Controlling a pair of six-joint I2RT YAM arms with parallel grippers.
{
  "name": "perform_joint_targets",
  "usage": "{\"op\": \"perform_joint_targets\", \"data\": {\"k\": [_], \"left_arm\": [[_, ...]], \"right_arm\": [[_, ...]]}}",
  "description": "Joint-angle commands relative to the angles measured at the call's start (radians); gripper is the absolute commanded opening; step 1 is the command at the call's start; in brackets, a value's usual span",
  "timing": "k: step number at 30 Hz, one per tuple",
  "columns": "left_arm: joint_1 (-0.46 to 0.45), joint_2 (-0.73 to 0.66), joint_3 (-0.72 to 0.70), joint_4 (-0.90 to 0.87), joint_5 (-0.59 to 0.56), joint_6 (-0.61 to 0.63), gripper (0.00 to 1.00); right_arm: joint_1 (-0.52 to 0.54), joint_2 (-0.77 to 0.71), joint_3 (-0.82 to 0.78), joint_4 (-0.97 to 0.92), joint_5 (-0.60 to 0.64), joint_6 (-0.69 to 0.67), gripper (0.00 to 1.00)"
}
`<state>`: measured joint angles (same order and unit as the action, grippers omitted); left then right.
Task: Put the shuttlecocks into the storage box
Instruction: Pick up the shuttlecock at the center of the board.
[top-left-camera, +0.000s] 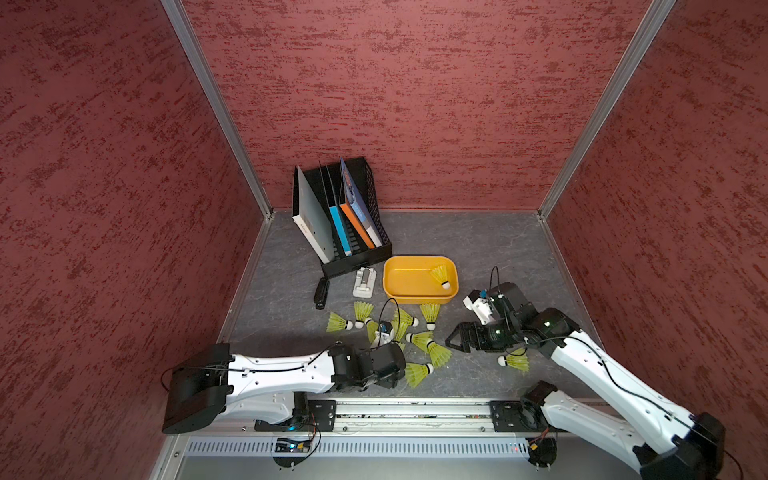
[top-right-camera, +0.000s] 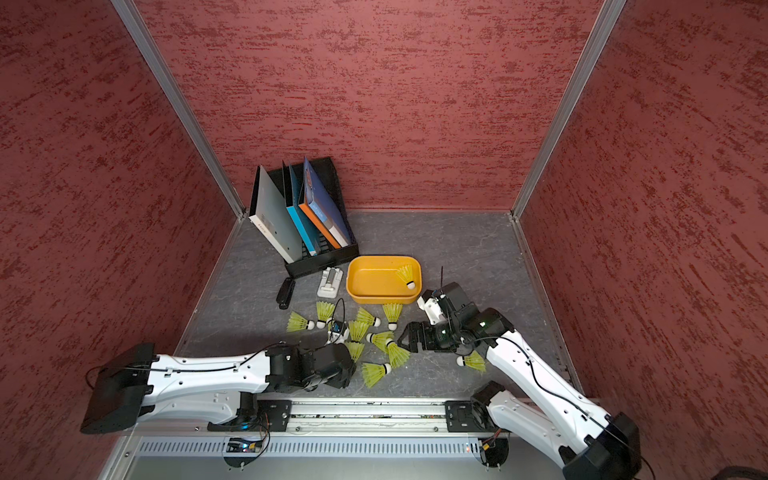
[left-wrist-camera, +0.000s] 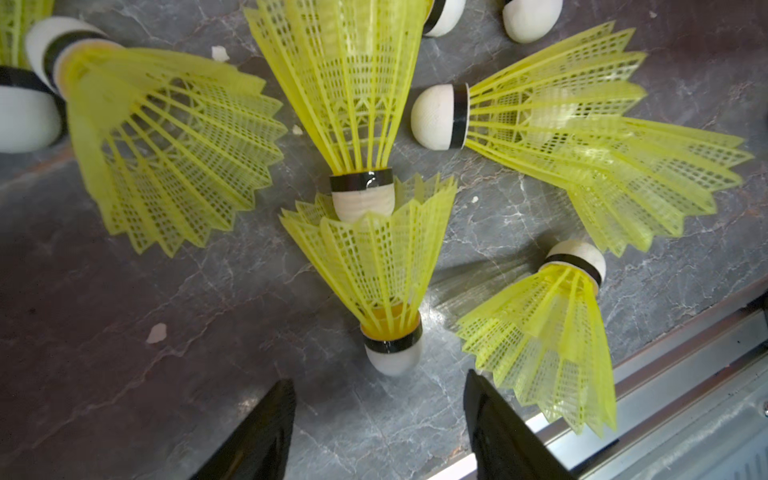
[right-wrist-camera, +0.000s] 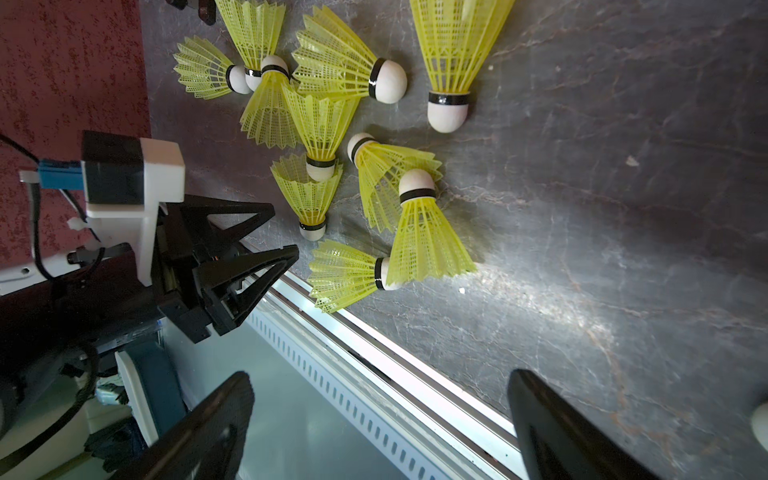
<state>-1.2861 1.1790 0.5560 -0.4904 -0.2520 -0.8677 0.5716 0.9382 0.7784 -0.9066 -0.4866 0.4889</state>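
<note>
Now pick step. Left tool (left-wrist-camera: 379, 381) apart, empty, lined on shuttlecock (left-wrist-camera: 380, 266), near side of bench (left-wrist-camera: 124, 332); right tool (right-wrist-camera: 380, 376) apart. One lies in storage box (top-left-camera: 419, 298). Next I must clamp cork, lift.

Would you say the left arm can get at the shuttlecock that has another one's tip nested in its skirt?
Probably yes: that shuttlecock lies just ahead of the open left hand, bare table either side of its tip.

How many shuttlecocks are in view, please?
12 shuttlecocks: one in the storage box, ten clustered before it, one by the right arm; others may hide beneath the left arm.
</note>
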Motion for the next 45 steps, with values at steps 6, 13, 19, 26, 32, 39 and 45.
{"op": "perform_joint_targets", "data": {"k": [6,13,19,26,32,39,45], "left_arm": [[-0.031,-0.009,-0.083,0.157,-0.028,-0.019,0.61],[-0.027,0.041,-0.073,0.230,-0.002,0.015,0.57],[-0.012,0.093,-0.060,0.222,0.005,0.012,0.50],[0.007,0.145,-0.041,0.257,0.016,0.038,0.39],[0.014,0.157,-0.033,0.253,0.014,0.044,0.30],[0.019,0.150,-0.030,0.239,0.014,0.048,0.21],[0.016,0.129,-0.032,0.218,0.017,0.049,0.20]], "right_arm": [[0.003,0.025,0.047,0.009,-0.004,-0.018,0.98],[0.004,0.055,0.059,0.025,0.002,-0.016,0.98],[0.004,0.066,0.066,0.035,0.012,-0.009,0.98],[0.004,0.079,0.071,0.034,0.010,-0.016,0.98],[0.004,0.099,0.086,0.033,0.012,-0.029,0.98],[0.003,0.104,0.087,0.040,0.015,-0.028,0.98],[0.004,0.105,0.081,0.051,0.017,-0.026,0.98]]}}
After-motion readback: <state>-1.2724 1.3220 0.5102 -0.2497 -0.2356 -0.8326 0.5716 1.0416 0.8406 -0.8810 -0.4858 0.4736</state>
